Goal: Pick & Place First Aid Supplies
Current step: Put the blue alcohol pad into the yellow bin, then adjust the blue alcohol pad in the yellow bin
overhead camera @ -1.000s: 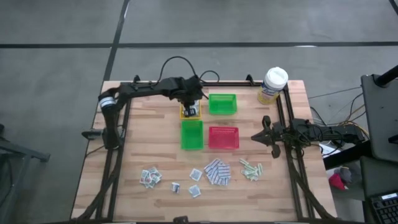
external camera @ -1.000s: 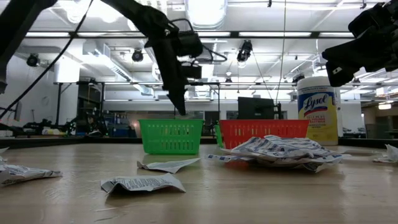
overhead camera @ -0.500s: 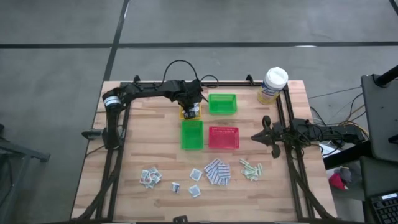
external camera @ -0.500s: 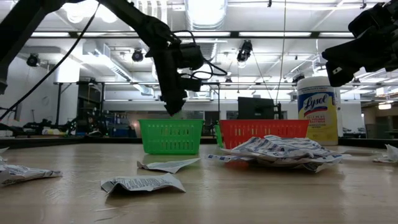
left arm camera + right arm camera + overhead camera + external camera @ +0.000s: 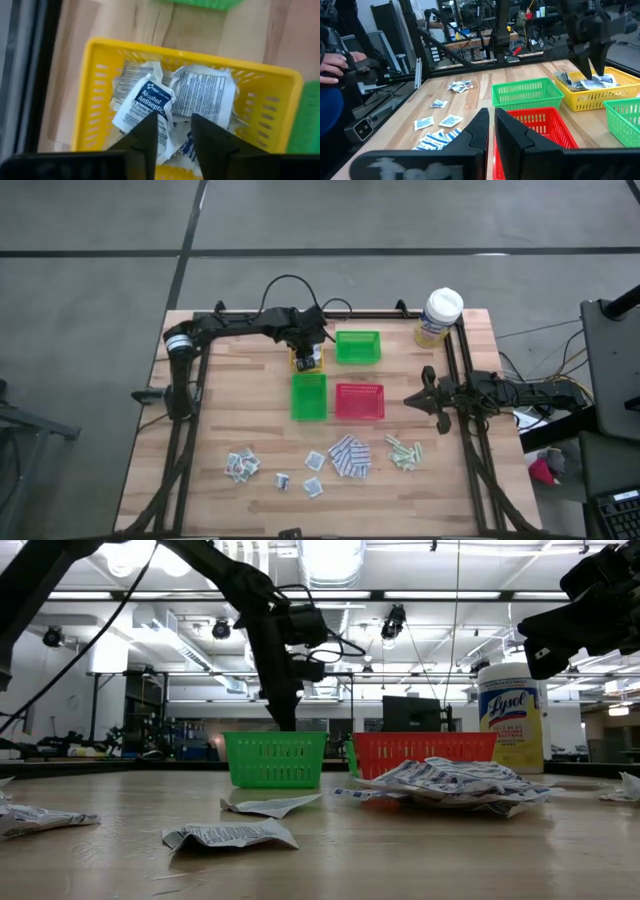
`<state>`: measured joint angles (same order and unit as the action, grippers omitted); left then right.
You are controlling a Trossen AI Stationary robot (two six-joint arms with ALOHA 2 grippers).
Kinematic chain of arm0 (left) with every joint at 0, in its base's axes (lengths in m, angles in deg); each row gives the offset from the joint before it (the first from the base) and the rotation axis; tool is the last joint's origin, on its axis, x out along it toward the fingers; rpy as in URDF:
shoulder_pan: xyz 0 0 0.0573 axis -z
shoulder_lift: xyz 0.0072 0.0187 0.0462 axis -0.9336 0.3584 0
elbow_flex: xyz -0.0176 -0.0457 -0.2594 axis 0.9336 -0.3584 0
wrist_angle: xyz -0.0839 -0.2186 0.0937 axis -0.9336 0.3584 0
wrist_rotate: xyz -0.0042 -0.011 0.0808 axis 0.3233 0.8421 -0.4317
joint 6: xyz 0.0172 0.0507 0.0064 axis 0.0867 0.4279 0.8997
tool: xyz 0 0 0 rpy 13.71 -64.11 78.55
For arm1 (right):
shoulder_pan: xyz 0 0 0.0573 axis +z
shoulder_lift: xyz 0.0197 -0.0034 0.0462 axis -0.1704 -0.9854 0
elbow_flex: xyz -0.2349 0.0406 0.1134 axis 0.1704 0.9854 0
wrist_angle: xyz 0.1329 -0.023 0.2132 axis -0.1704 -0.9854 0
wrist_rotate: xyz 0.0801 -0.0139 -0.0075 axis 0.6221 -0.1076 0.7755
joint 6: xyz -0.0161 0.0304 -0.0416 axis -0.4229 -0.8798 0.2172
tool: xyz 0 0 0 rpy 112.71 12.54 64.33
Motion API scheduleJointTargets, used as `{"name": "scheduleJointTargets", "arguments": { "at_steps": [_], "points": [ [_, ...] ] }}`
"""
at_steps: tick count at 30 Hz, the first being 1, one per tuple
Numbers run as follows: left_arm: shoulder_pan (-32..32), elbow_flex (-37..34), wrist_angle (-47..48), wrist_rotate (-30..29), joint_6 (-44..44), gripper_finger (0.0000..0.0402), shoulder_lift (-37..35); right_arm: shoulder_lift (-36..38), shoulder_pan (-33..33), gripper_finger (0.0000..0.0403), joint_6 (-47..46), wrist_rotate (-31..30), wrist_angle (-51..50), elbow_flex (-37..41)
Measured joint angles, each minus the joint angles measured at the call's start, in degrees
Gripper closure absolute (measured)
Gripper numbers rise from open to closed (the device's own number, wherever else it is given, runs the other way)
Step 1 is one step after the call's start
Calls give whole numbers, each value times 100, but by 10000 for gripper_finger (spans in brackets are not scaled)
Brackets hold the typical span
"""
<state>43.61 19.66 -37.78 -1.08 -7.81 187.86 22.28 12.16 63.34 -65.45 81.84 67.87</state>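
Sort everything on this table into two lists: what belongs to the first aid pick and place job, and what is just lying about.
Job:
- sachets
- blue-and-white pads
- green strips
- packets in the yellow tray
- two green trays
- red tray
- left gripper, over the yellow tray
- right gripper, waiting at the table's right side

Lying about:
- wipes canister

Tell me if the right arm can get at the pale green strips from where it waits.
Probably yes. The right gripper hangs at the table's right edge beside the red tray, and the pale green strips lie on bare wood just in front of it. Nothing stands between them; the left gripper is busy over the yellow tray.
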Motion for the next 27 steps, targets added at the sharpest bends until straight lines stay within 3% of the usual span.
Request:
{"name": "scheduleJointTargets", "arguments": {
  "at_steps": [5,12,17,27],
  "points": [
    [11,251,348,-2,-1,256,-154,1,0,374,0,0,0,-2],
    [150,566,1150,27,-294,252,-266,-1,2,374,0,0,2,-2],
    [360,580,1765,516,-834,252,-363,-1,0,374,0,0,2,0],
    [542,287,1590,864,-1017,252,-365,-1,1,374,1,0,2,-2]
  ]
}}
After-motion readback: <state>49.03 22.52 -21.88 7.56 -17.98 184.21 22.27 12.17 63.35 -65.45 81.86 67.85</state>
